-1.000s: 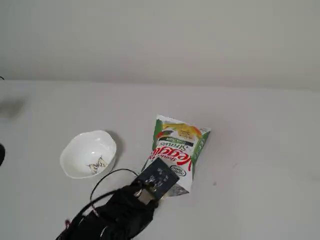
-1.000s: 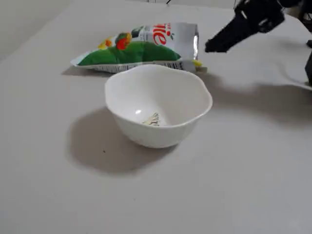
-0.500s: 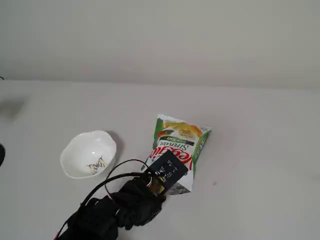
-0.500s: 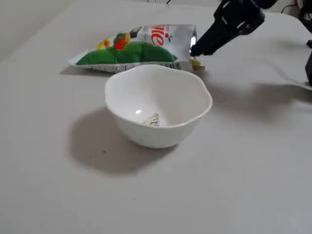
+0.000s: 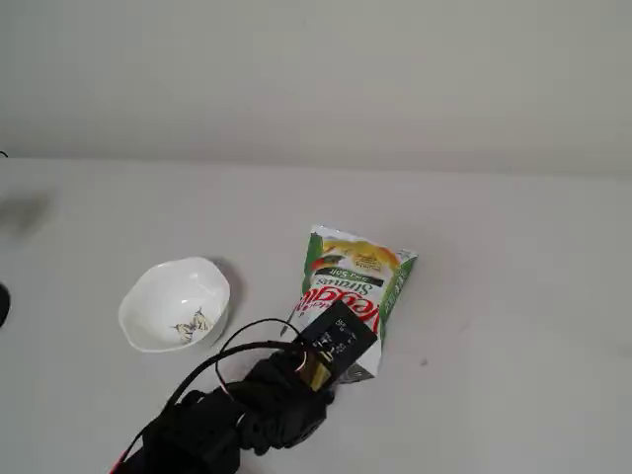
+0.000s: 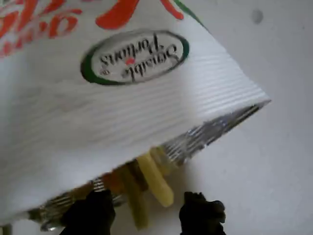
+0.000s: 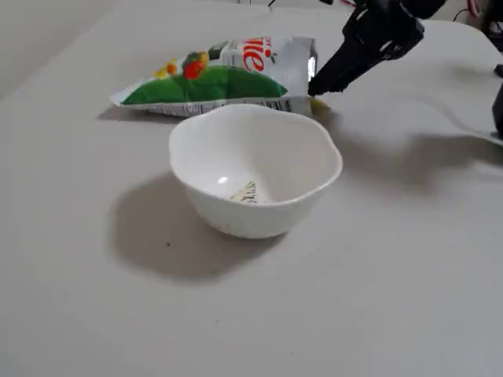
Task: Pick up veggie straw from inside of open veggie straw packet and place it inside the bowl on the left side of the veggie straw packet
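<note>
The veggie straw packet (image 5: 351, 286) lies flat on the table, its silver-lined open mouth (image 6: 205, 134) facing my arm. A pale yellow veggie straw (image 6: 155, 178) pokes out of the mouth, with a greener straw (image 6: 134, 200) beside it. My gripper (image 6: 146, 216) is open, and its black fingertips (image 6: 200, 213) stand on either side of the protruding straws without touching them. In a fixed view the gripper (image 7: 318, 85) is at the packet's (image 7: 220, 78) open end. The white bowl (image 5: 148, 331) sits left of the packet, holding only its dark motif (image 7: 246, 192).
My black arm and its looping cables (image 5: 237, 415) reach in from the bottom edge, right of the bowl (image 7: 236, 212). The pale table (image 5: 513, 326) runs back to a plain wall. A dark object (image 7: 497, 102) sits at the left edge.
My gripper has moved forward and down to the packet's open mouth. The packet and the bowl have stayed put.
</note>
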Tool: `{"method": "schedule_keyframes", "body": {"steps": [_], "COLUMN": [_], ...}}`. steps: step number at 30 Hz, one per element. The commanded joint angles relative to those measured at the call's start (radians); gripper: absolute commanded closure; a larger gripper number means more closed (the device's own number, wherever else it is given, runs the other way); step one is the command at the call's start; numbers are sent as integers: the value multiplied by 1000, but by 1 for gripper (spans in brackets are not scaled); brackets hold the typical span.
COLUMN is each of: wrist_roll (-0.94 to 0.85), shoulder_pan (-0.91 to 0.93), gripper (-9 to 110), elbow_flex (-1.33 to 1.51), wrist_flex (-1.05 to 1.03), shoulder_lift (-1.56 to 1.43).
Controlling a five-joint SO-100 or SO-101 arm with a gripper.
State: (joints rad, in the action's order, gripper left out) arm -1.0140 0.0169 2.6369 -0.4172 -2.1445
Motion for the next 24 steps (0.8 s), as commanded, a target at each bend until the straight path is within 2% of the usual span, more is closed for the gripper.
{"method": "schedule_keyframes", "body": {"steps": [1, 24], "wrist_roll": [-6, -5], "shoulder_pan": [18, 21], "gripper": [83, 87], "elbow_flex": [-97, -169], "wrist_flex": [46, 158], "shoulder_lift": [46, 259]}}
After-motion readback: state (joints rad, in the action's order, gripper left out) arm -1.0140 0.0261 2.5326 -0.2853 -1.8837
